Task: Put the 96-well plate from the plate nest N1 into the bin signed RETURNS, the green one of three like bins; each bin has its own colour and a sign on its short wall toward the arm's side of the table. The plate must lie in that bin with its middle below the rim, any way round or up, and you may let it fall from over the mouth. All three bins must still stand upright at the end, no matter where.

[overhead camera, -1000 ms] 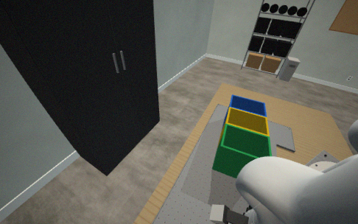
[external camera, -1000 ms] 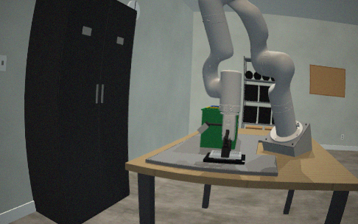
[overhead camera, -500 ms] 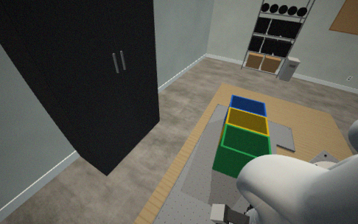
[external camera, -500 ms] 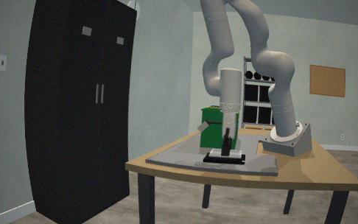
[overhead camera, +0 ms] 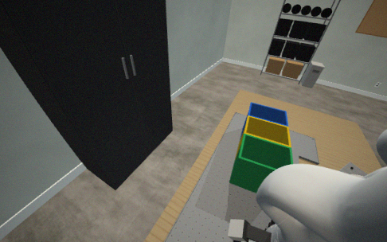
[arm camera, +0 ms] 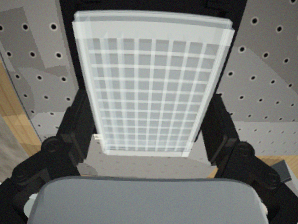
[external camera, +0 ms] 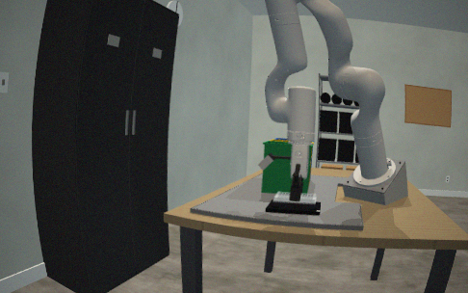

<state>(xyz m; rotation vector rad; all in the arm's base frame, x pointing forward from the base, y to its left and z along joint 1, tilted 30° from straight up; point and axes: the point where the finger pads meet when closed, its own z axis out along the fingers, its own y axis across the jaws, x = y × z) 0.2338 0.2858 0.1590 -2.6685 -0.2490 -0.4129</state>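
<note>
Across the wooden table (overhead camera: 337, 129) (external camera: 417, 226) (arm camera: 12, 105), three bins stand in a row, the green bin (overhead camera: 267, 151) (external camera: 273, 175) nearest the claw (external camera: 297, 192) (arm camera: 149, 105). The claw pinches the plate (external camera: 282, 197) (arm camera: 150, 85) by its two long sides, the plate lying level between the fingers, at the black nest (external camera: 274, 208) (arm camera: 67, 25); whether they touch, I cannot tell.

Pale gridded plate (external camera: 282, 197) (arm camera: 152, 92), seemingly level, above black nest (external camera: 282, 208) (arm camera: 67, 9).

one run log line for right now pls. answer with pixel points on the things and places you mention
hand (external camera: 296, 198) (arm camera: 149, 105): shut on 96-well plate (external camera: 282, 197) (arm camera: 152, 75) | plate position: over nest N1 (external camera: 279, 208) (arm camera: 68, 30) | green bin (overhead camera: 245, 173) (external camera: 276, 171): upright, plate outside
</note>
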